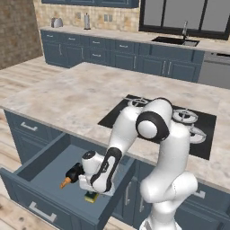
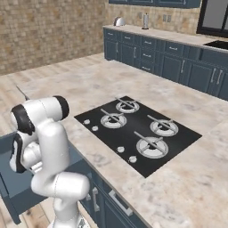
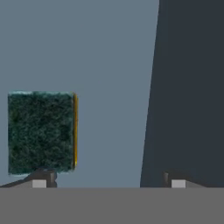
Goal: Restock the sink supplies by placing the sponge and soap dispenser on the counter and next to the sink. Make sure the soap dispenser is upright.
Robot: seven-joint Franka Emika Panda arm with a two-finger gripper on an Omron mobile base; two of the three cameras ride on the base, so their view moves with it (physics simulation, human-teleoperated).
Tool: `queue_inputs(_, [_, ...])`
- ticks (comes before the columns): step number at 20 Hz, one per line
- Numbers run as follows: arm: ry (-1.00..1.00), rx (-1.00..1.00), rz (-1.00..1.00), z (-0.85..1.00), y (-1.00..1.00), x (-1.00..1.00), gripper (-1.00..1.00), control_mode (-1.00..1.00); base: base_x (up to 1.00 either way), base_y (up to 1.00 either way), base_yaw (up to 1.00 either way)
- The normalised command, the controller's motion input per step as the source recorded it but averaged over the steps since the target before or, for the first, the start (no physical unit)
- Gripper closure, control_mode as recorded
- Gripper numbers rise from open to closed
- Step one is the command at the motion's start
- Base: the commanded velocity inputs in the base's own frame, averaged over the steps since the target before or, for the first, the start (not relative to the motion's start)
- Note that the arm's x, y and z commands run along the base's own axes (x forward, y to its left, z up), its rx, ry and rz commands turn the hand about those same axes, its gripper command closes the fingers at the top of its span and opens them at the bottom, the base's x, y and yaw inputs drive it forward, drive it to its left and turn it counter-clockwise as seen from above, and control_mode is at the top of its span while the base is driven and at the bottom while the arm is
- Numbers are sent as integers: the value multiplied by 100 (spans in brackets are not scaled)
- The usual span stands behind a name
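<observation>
We face a marbled island [image 1: 67, 96] with a black hob [image 2: 138, 133], and below its edge a dark blue drawer [image 1: 42, 173] stands pulled open. Across the room, the counter [image 1: 134, 36] with the sink [image 1: 175, 41] runs along the back wall, well apart from us.

Our white arm [image 1: 134, 134] bends down into the drawer. The gripper [image 3: 107, 183] hangs low over the drawer floor with its jaws spread wide and nothing between them.

The soap dispenser [image 1: 72, 174] lies on its side in the drawer, orange pump pointing outward, just beside the hand. The sponge [image 3: 41, 131] lies flat, green layer up, a sliver of yellow at one edge. In the hand view it sits off to one side, by one fingertip [image 3: 41, 179] and not between the two.

To pick the sponge well, we judge we should shift sideways until it lies centred between the fingers, then lower and close on its two sides.

We can read no brand, label or writing anywhere.
</observation>
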Motion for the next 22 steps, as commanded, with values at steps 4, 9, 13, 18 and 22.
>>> queue_inputs(4, [0, 0, 0, 0, 0, 13, -100, -100, 0, 0, 0])
queue_inputs(9, [0, 0, 1, 0, 2, 7, -100, -100, 0, 0, 0])
queue_inputs(13, [0, 0, 3, -9, 0, 3, -100, -100, 0, 0, 0])
queue_inputs(18, [-2, 1, 3, -20, 0, 4, -100, -100, 0, 0, 0])
queue_inputs(22, [-5, 2, 3, -22, 2, 10, -100, -100, 0, 0, 0])
